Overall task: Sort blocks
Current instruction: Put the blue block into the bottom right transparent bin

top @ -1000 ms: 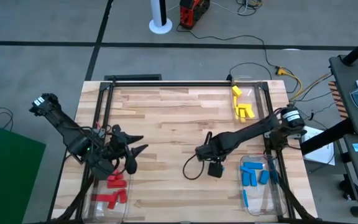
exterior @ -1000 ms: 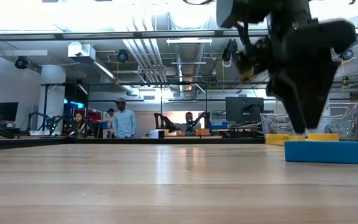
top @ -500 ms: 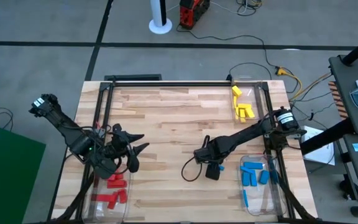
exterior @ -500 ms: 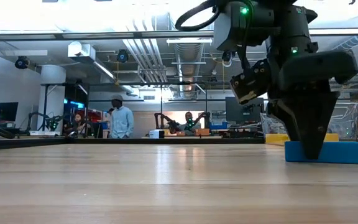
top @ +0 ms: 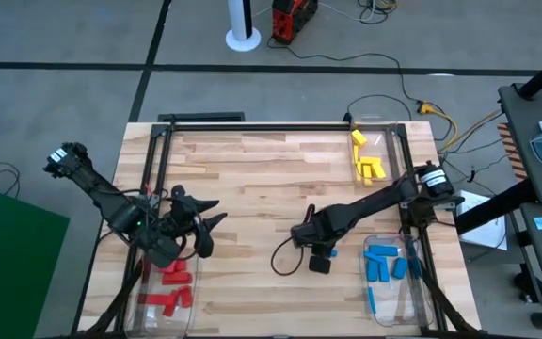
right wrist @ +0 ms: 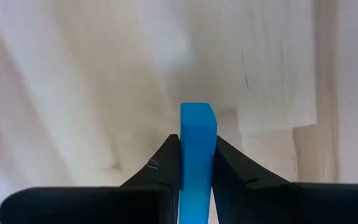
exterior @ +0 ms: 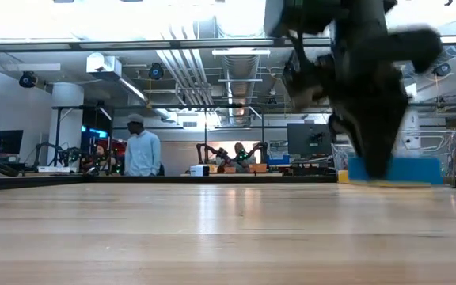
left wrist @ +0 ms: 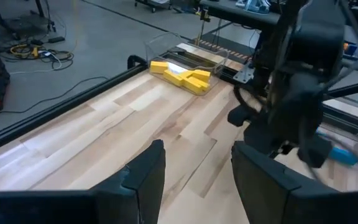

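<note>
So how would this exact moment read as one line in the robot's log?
right gripper: shut on blue block, lifted off table | left gripper: open, waiting by red bin

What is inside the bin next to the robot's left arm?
The bin holds red blocks, several in a loose pile. The left gripper hangs over its upper end, hiding anything beneath it.

Two arms; three bins (top: pixel 390 287); several people (exterior: pixel 142 153).

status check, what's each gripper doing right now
Right gripper shut on small blue rectangular block, lifted off wooden table. Left gripper open, empty, above clear bin of red blocks. Nothing in the way.
</note>
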Tool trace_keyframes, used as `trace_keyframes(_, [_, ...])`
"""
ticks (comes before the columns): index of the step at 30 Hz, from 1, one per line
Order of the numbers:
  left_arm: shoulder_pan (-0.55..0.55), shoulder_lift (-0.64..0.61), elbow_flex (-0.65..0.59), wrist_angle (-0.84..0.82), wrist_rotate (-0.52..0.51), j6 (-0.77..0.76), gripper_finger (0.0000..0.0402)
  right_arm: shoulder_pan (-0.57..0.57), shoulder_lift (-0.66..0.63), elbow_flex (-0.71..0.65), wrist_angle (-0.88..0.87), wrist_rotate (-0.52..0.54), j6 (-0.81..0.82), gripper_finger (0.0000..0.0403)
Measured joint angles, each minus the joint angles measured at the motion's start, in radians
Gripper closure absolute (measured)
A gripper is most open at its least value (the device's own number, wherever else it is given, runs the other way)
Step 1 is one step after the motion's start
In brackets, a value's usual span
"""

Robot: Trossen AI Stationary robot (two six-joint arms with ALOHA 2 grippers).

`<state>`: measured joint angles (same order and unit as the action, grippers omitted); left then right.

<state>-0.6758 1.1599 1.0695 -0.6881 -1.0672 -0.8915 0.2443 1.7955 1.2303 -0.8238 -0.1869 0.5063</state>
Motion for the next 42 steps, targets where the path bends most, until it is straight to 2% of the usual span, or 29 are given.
trace_keyframes(7, [0.012,0.0,0.0,0.0,0.003,0.0,0.0239,0.002,-0.107,0.102,-0.121,0.0,0.043,0.0353])
trace_keyframes(10, [0.025,0.0,0.0,0.0,0.003,0.0,0.0239,0.024,-0.182,0.125,-0.171,0.003,-0.013,0.0353])
trace_keyframes(20, [0.072,0.0,0.0,0.004,0.004,0.019,0.0239,0.174,-0.408,0.11,-0.456,0.005,-0.174,0.0353])
trace_keyframes(25, [0.086,0.0,0.0,0.005,0.033,0.02,0.0239,0.258,-0.481,0.066,-0.552,0.004,-0.183,0.0353])
trace_keyframes(34, [0.089,0.0,0.0,0.005,0.046,0.024,0.0239,0.367,-0.608,-0.088,-0.523,0.004,-0.079,0.0353])
trace_keyframes(42, [0.09,0.0,0.0,0.007,0.046,0.023,0.0239,0.486,-0.659,-0.221,-0.259,-0.022,0.126,0.0353])
